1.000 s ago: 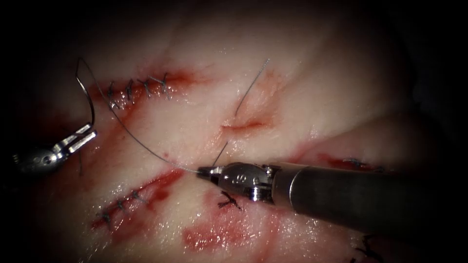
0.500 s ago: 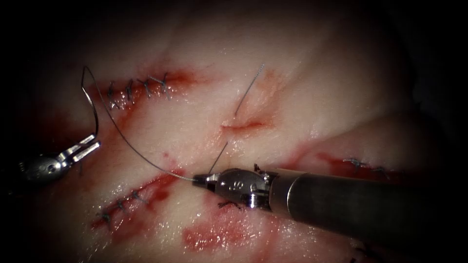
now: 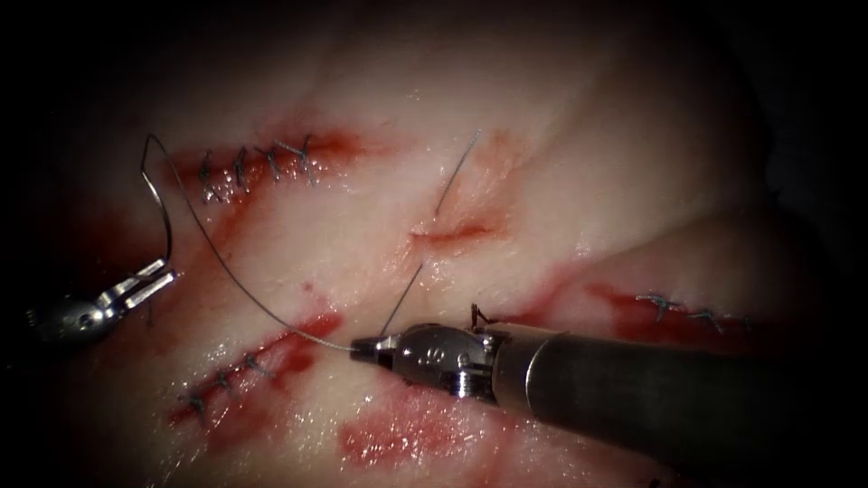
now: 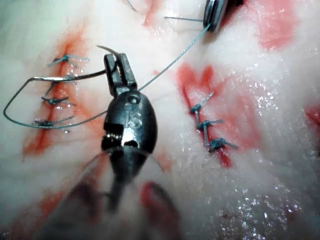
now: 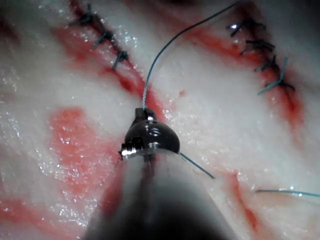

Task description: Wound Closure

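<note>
While left fingers (image 4: 119, 75) grip needle (image 4: 75, 77), right fingers (image 3: 366, 346) clamp thread (image 3: 235, 280).

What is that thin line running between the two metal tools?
Thread. In the endoscope view it arcs over the tissue from the needle, held by the left end effector, to the right end effector, shut on it.

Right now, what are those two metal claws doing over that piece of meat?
It is suturing practice on pork tissue. The left tool holds the curved needle near its sharp end, clear of the tissue, left of the open cut. The right tool is shut on the thread, which runs from the needle to its jaws and on through the cut. Several stitched cuts lie around.
</note>
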Robot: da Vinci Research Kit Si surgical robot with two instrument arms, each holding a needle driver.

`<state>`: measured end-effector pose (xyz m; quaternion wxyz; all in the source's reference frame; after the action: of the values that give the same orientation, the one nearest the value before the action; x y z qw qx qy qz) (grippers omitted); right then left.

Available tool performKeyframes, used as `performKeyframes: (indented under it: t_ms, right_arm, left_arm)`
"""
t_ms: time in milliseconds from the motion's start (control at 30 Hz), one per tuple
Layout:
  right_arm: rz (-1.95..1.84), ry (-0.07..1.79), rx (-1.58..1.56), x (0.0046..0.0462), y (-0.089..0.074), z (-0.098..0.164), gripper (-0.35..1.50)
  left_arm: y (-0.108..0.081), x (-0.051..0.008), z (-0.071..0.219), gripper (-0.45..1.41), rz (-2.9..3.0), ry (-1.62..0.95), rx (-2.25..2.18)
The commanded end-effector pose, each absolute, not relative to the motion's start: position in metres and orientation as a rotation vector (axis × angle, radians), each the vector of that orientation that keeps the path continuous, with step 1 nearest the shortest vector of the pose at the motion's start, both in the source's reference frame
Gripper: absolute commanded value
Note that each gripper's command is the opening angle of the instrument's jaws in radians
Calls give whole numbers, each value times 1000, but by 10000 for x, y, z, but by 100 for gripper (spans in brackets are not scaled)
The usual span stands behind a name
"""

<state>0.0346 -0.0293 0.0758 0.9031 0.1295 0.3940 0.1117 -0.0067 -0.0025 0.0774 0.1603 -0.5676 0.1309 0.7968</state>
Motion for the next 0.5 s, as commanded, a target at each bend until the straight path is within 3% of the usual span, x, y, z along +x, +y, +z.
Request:
performKeyframes:
  t_ms: [33,167,233,300,367,500]
  right_arm:
    - [229,819,267,356,-293,760,-35]
    - [227,828,273,354,-291,761,-35]
    - [235,872,278,351,-285,763,54]
    - [262,896,288,345,-276,762,115]
    - [335,922,334,330,-259,759,135]
    - [423,971,360,295,-235,753,135]
  left_arm:
    - [-21,-72,779,-45,2276,375,-1625]
    - [-22,-72,779,-45,2277,374,-1626]
    - [-22,-72,779,-45,2277,374,-1626]
    - [-21,-72,779,-45,2277,374,-1626]
    - [-21,-71,780,-45,2276,372,-1630]
    - [-21,-71,780,-45,2277,373,-1627]
